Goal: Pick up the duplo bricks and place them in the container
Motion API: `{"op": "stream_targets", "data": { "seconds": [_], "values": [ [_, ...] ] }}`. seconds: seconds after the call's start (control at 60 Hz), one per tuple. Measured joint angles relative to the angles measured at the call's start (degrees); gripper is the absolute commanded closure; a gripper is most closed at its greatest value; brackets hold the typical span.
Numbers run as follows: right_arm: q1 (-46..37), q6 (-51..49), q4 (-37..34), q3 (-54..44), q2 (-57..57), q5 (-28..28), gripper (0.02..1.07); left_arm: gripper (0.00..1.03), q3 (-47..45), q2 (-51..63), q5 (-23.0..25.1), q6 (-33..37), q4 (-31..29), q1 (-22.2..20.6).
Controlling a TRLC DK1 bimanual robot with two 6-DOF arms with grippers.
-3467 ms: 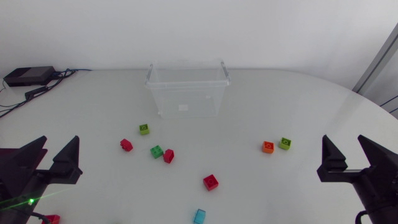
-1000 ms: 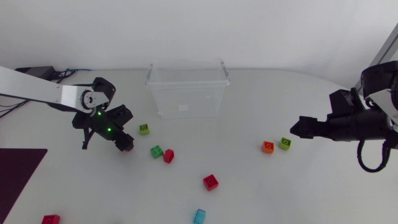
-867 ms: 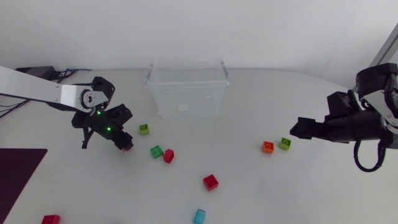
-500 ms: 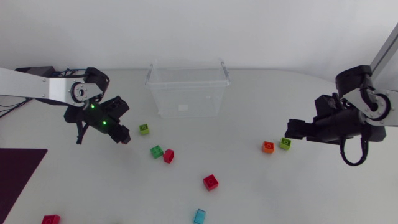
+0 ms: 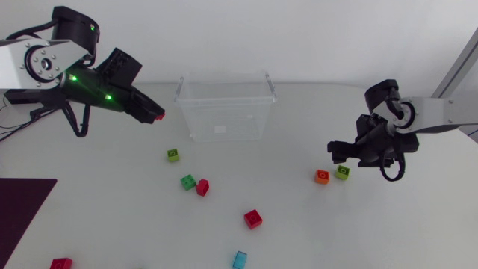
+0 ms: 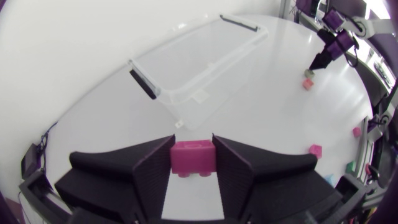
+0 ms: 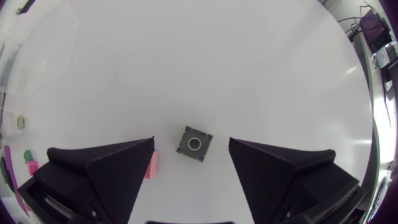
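My left gripper (image 5: 155, 116) is shut on a red brick (image 5: 159, 117) and held high, just left of the clear container (image 5: 224, 108). In the left wrist view the brick (image 6: 193, 157) sits between both fingers (image 6: 154, 167), with the container (image 6: 199, 68) ahead. My right gripper (image 5: 337, 149) stands open over a light green brick (image 5: 342, 172) and an orange brick (image 5: 322, 177). The right wrist view shows the green brick (image 7: 193, 144) on the table between the open fingers (image 7: 112, 165), with the orange brick (image 7: 151, 165) beside one finger.
Loose bricks lie mid-table: a light green one (image 5: 173, 155), a green one (image 5: 188, 181), two red ones (image 5: 202, 187) (image 5: 253, 218) and a cyan one (image 5: 240, 259). Another red brick (image 5: 61, 263) lies by a dark mat (image 5: 22, 213). A black box with cables (image 5: 33, 91) sits far left.
My left arm has lifted the red brick off the table and carried it up toward the container. My right arm has swung left until its gripper is over the green brick.
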Motion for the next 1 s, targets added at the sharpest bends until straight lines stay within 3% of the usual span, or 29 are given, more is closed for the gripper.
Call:
{"op": "stream_targets", "data": {
  "seconds": [0.267, 0.417, 0.533, 0.733, 0.883, 0.933, 0.95, 0.983, 1.0],
  "values": [
    [0.0, 1.09, 1.57, 0.04, 4.76, 1.31, 0.25, 0.71, 4.9, 1.03, 1.36, -5.73, 6.54, -1.27],
    [0.0, 1.27, 2.45, 0.11, 5.9, 1.44, 0.45, 0.71, 6.97, 3.65, 1.44, -7.85, 10.64, -2.69],
    [-0.04, 1.44, 3.48, 0.11, 6.51, 1.49, 0.68, 0.7, 8.15, 7.08, 1.46, -9.14, 13.27, -4.17],
    [0.02, 1.42, 5.09, -0.33, 6.45, 1.66, 0.82, 0.69, 12.22, 13.4, 1.44, -10.99, 15.45, -5.6],
    [0.96, 1.11, 5.18, -1.44, 4.59, 1.66, 0.82, 0.67, 17.2, 18.16, 1.14, -12.07, 15.91, -6.23],
    [1.51, 0.94, 5.03, -1.64, 3.34, 1.66, 0.82, 0.61, 18.47, 19.45, 0.55, -12.28, 15.91, -6.43],
    [1.64, 0.9, 4.9, -1.64, 2.91, 1.66, 0.82, 0.5, 18.86, 19.89, 0.28, -12.31, 15.96, -6.51],
    [2.25, 0.55, 4.61, -1.64, 1.27, 1.68, 0.82, 0.4, 19.85, 21.2, -0.59, -12.46, 16.28, -6.73],
    [2.56, 0.55, 4.39, -1.64, 0.59, 1.68, 0.82, 0.28, 20.04, 21.51, -1.01, -12.48, 16.35, -6.82]
  ]
}}
